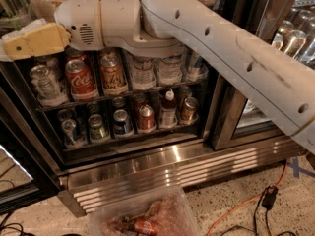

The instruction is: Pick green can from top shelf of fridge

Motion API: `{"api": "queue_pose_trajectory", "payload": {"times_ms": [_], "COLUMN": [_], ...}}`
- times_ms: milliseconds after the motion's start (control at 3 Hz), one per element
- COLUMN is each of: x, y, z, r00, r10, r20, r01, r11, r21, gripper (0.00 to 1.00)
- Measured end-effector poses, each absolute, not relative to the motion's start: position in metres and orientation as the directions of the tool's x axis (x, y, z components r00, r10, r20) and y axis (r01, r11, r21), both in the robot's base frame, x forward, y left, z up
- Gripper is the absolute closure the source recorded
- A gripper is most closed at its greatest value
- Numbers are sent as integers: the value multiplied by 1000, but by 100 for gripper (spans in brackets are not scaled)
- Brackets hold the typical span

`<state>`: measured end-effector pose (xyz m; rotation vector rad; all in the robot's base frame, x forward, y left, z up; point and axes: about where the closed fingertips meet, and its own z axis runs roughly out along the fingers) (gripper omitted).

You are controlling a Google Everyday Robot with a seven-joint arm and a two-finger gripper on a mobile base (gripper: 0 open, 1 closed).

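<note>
Claw (pixel 12 45) at the fridge's (pixel 147 167) upper left, above the silver can (pixel 45 85), grip state unclear.

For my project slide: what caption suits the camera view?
The robot's hand hovers at the fridge upper left, above the wire shelf holding a Coca-Cola can.

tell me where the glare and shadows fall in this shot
Camera view: glare streaks the louvred stainless-steel base grille and the shiny can tops at far right. The tan two-finger gripper, upper left, is brightly lit against the dim interior of the glass-door fridge.
</note>
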<state>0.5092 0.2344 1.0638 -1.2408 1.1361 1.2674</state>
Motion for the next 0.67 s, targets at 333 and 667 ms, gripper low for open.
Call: {"api": "queue_pose_trajectory", "payload": {"times_ms": [333, 667], "x": [507, 507], "y": [250, 250], "z": [1068, 1068], "r00": [53, 53], "r10": [32, 32], "r20": [-998, -998], "r01": [-997, -997], "r11": [-51, -51], "r21": [-55, -55], "gripper": [0, 0]}}
